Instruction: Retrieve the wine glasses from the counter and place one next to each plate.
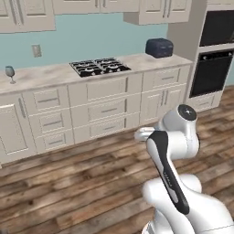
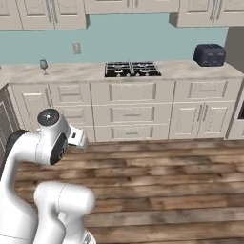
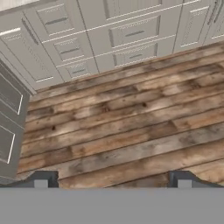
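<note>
Even, bright rendered light fell across all three views, without glare. Shadows were faint. Edges looked slightly soft and pixelated.

1. Arm [image 1: 183, 137]: glossy white, rounded shell segments with smooth bulbous housings at each joint.
2. Upper link: a long dark grey inlay strip runs lengthwise along the white casing, tapering toward its lower end.
3. Joint cap: a round dark grey disc with a small pale centre mark closes the topmost housing.
4. Gripper [image 3: 112, 179]: two small dark grey finger tips, squared in outline, each with a paler grey inner pad.
</note>
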{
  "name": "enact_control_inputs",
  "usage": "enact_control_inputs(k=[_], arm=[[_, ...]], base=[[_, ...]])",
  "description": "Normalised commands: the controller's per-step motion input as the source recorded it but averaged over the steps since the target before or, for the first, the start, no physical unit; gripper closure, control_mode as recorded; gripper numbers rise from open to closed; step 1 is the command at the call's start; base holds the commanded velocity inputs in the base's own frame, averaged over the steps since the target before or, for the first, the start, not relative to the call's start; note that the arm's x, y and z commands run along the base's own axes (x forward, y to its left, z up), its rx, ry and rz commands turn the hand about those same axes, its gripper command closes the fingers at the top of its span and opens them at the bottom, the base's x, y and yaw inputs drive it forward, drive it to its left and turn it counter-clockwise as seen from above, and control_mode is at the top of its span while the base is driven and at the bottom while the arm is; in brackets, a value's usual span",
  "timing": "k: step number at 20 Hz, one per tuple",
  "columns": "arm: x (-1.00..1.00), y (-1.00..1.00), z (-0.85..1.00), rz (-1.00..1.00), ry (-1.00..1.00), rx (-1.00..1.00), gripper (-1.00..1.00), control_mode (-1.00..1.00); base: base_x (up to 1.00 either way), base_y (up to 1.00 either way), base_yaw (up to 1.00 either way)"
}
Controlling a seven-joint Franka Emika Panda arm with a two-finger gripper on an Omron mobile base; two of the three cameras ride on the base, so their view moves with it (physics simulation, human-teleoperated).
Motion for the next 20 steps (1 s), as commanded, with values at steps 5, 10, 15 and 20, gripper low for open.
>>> enact_control_inputs(k=[5,10,15,20], arm=[[0.00,0.00,0.00,0.00,0.00,0.00,-1.00,1.00],[0.00,0.00,0.00,0.00,0.00,0.00,-1.00,1.00],[0.00,0.00,0.00,0.00,0.00,0.00,-1.00,1.00],[0.00,0.00,0.00,0.00,0.00,0.00,-1.00,1.00]], base=[[1.00,0.15,0.00],[1.00,0.42,0.00],[1.00,0.42,0.10],[0.87,0.69,0.17]])
